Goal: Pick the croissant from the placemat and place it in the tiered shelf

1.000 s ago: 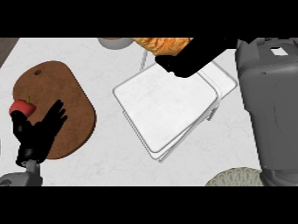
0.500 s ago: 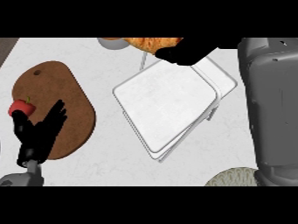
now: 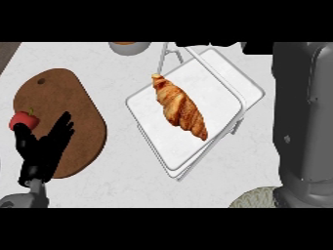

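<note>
A pale, faintly marbled counter (image 3: pixel 118 190) fills the view, with a strip of dark wood showing at its upper left corner. The largest thing in sight is the robot's right forearm (image 3: pixel 313 122), a grey mass running up the right side; its hand is out of view past the top, so I cannot tell how its fingers stand. Next in size is the tiered shelf (image 3: pixel 226 83), white stacked trays on a thin wire frame, set at a slant in the middle of the counter. Left of it lies a brown wooden board (image 3: pixel 72 102) with a rounded outline and a small hole near its top. The croissant (image 3: pixel 179 107) lies lengthwise on the top tray of the shelf, with no hand touching it. The left hand (image 3: pixel 43 149) shows at the lower left over the board's edge, fingers straight and spread upward, holding nothing, at rest. A small red fruit (image 3: pixel 23 119) sits just beside its fingertips on the board's left rim. Judging by this, the placing step looks done; what remains is likely only for the right arm to draw clear without brushing the wire frame.
</note>
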